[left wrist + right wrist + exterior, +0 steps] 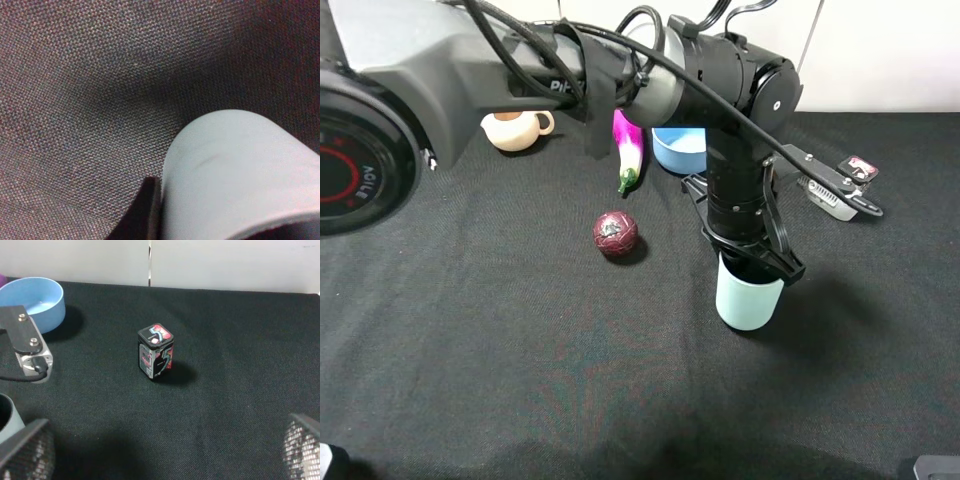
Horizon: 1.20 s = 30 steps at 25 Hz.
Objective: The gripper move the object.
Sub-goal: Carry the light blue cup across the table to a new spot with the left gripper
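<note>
We see the left hand (755,266) reaching across the middle of the black-clothed worktop (500,360) and coming straight down on the cup (750,298). Its jaws are drawn in tight on the cup's upper part, one on each side of the rim, so the hand has hold of it. In the left wrist view one black finger (144,212) lies flat against the cup's pale teal wall, with the woven cloth behind. The cup is upright, to the right of the worktop's middle and nearer the front than the other things. We cannot tell whether its base rests on the cloth or is just clear of it.

Behind the cup, partly hidden by the arm, is a light blue bowl (675,152). Just left of the bowl lies a magenta and white toy aubergine (628,150). A dark red round thing (616,233) sits left of the cup, apart from it, and a cream teapot (517,129) stands far back on the left. A grey-white attachment (825,192) juts from the arm toward a small printed tin (861,168).

The right hand (165,452) shows only in its own wrist view. Its two mesh-patterned fingertips (25,452) stand far apart with only cloth between them, so we take it as wide open and empty
</note>
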Available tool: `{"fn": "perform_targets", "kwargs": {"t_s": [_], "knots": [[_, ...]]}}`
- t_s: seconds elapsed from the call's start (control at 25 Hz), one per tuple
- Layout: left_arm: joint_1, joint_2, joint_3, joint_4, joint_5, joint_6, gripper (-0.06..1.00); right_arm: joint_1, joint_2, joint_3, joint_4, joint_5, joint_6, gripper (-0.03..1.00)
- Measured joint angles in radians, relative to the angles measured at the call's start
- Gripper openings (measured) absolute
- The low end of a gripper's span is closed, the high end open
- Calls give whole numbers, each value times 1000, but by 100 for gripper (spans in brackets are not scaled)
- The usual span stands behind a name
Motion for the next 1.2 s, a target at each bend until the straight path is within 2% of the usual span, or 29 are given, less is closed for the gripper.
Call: {"fn": "perform_targets", "kwargs": {"t_s": [0.24,0.52,0.68,1.2], "knots": [[0,-1,-51,3,42,0,12,0,0,0,0,0,0,69],[0,-5,-120,7,155,0,12,0,0,0,0,0,0,69],[0,-12,-160,27,255,-11,12,0,0,0,0,0,0,69],[0,-66,-202,33,261,-15,12,0,0,0,0,0,0,69]]}}
